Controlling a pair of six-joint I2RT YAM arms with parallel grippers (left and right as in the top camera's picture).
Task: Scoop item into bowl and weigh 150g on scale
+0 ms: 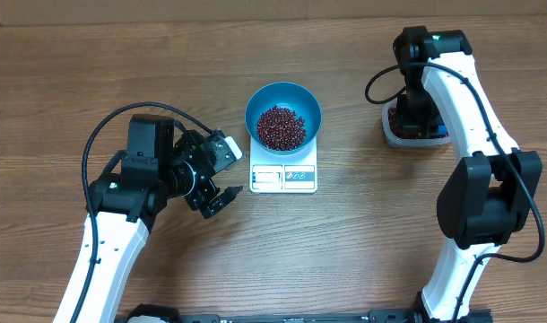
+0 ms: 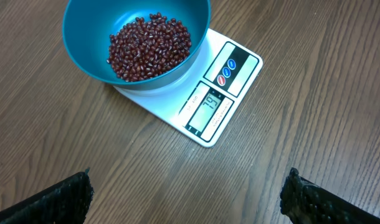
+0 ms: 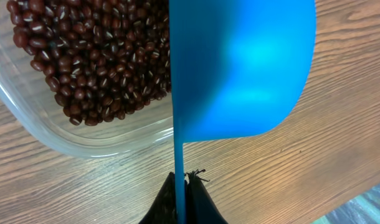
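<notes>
While left claw (image 2: 187, 194) gapes wide, right claw (image 3: 180, 190) pinches scoop (image 3: 246, 68)

Bowl (image 2: 84, 43) is cut off at top; right arm (image 1: 466, 99) hides most of tub (image 1: 390, 136)

**Left wrist view: bowl of beans on the scale**

A round teal bowl (image 2: 84, 53) sits in the upper left of the frame, holding a loose heap of small dark red-brown beans (image 2: 149, 48). It rests on a white rectangular scale (image 2: 168, 107) set at an angle and reaching toward frame centre. Along the scale's bare end lie a lit display (image 2: 207, 107), its digits too small to read surely, and a dark panel of round buttons (image 2: 230, 65). Wood-grain table (image 2: 327, 93) fills the rest. The left gripper (image 2: 189, 198) shows as two black fingertips (image 2: 59, 200) in the lower corners, spread wide, nothing between them.
</notes>
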